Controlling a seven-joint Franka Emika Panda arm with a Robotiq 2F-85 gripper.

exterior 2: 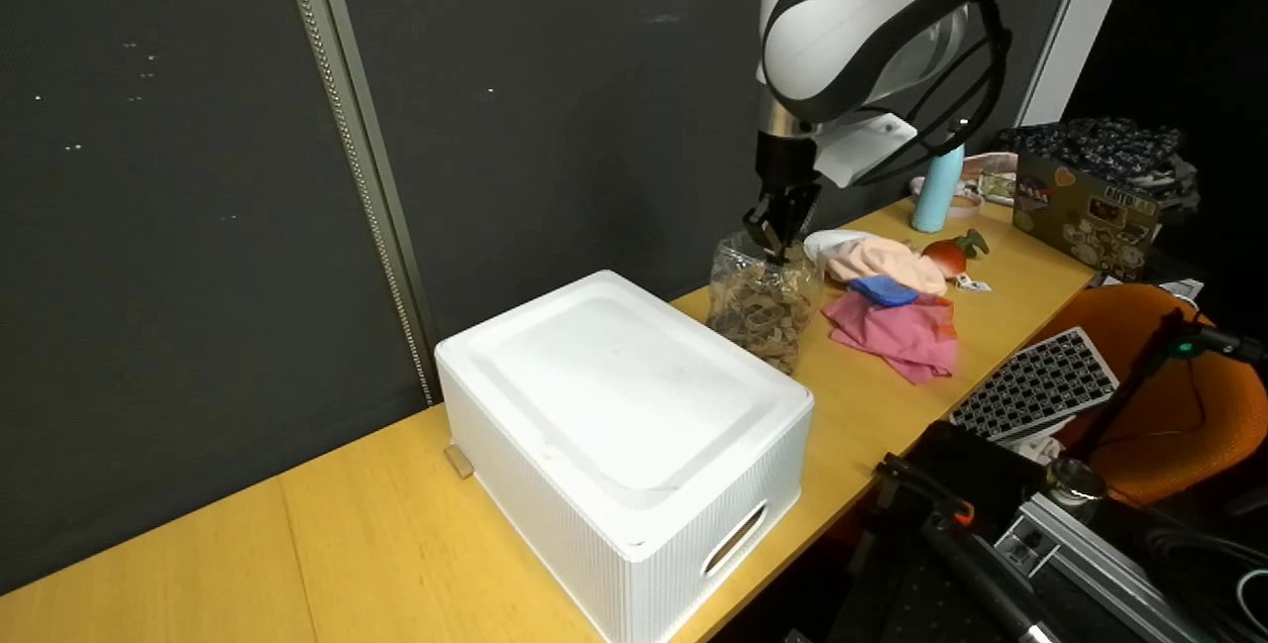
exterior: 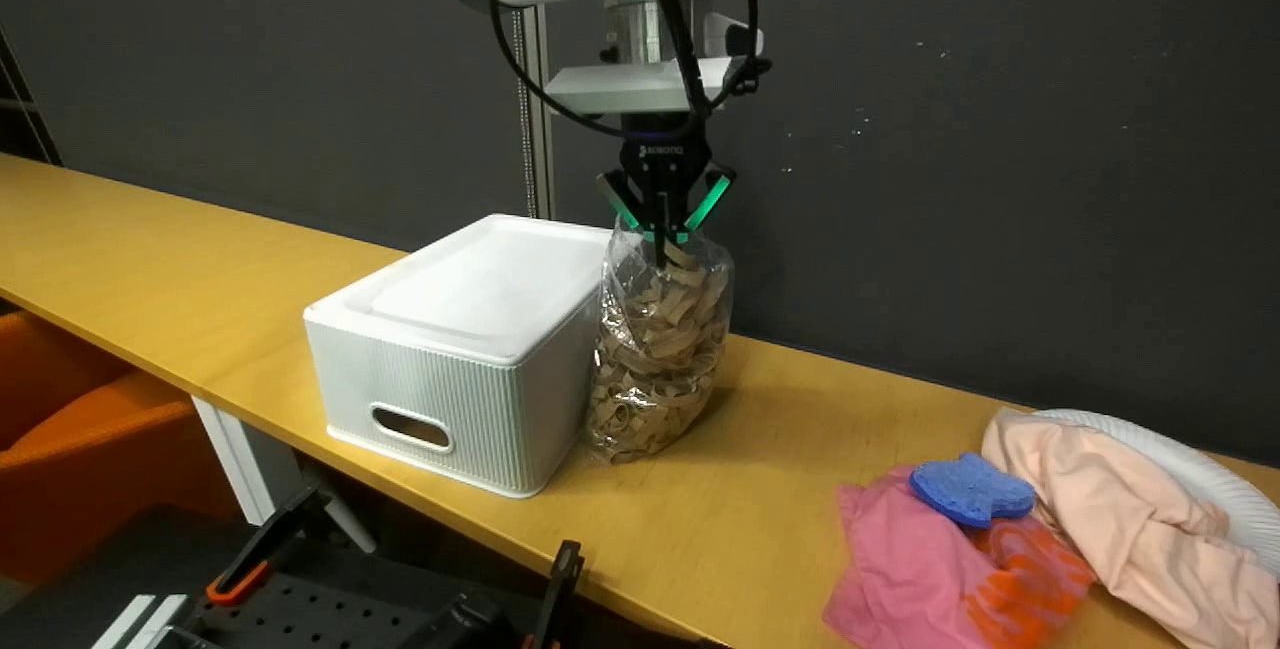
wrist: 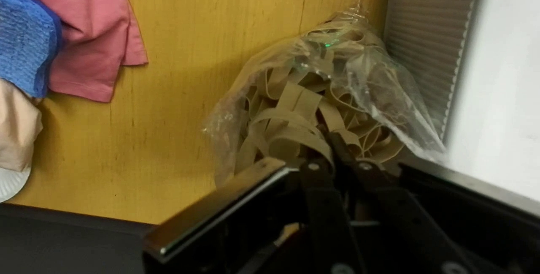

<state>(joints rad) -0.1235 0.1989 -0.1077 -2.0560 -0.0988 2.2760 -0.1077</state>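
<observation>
My gripper [exterior: 660,259], all but clenched, pointed down at the upturned mouth of the bag [exterior: 660,359], the likely way in | band [wrist: 295,134] pinched or not, I couldn't tell | bag stood on the table [exterior: 780,509] beside the box [exterior: 430,374], perhaps propped by it

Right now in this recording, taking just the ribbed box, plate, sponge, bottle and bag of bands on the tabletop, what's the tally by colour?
White: 2 (ribbed box, plate)
Blue: 2 (sponge, bottle)
Clear with tan contents: 1 (bag of bands)
Total: 5
</observation>
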